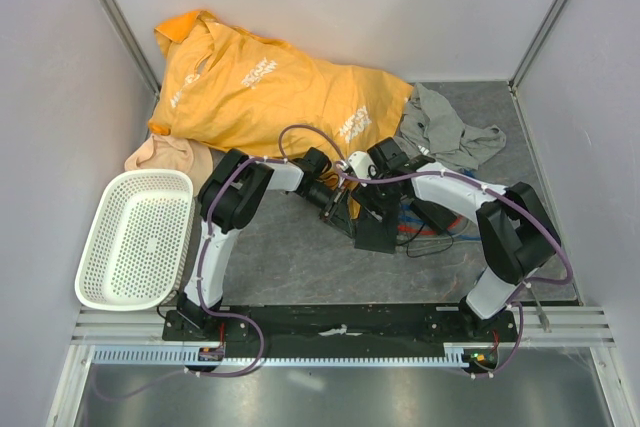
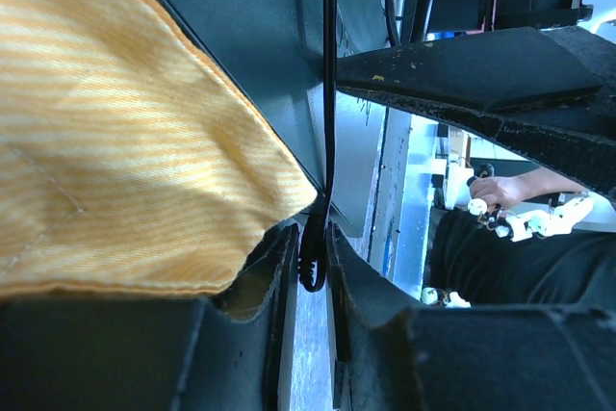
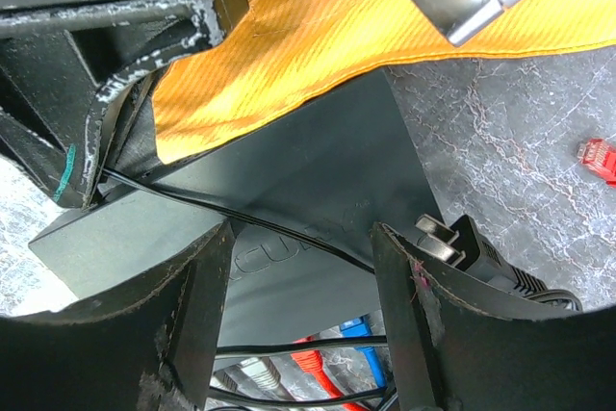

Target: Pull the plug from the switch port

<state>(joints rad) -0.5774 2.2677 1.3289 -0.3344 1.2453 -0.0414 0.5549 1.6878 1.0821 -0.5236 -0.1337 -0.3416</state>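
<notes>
Switch [image 1: 377, 232] sits mid-table in the top view, mostly under my two wrists. Only its 6 o'clock end shows there, so I won't call its axis from that view. Right wrist view is better: flat matte-black slab, long axis about 8 to 2 o'clock, the upper-left long side tucked under the hem of the orange shirt [image 3: 318, 36], broad face toward the camera. My right gripper [image 3: 303, 238] has its jaws well apart over that face with nothing between the pads; the slab is wider than the gap. A thin black cable [image 3: 279, 231] crosses the face from 9 toward 4 o'clock. A two-prong mains plug [image 3: 445, 238] lies just beside one finger at 4 o'clock, and red and blue patch leads [image 3: 318, 372] at 6. Left wrist view: my left gripper [image 2: 311, 243] has its jaws nearly together around the plug [image 2: 313, 267]. It has a ribbed black boot, long axis straight 12–6, with the cable leaving toward 12 along the slab's edge. The pads are close on both sides of the boot; can't tell if they actually bite. Where the plug meets the switch is hidden by my fingers. Top view, from the switch: white basket [image 1: 135, 237] at 9 o'clock, well apart; grey cloth [image 1: 440, 127] at 1.
</notes>
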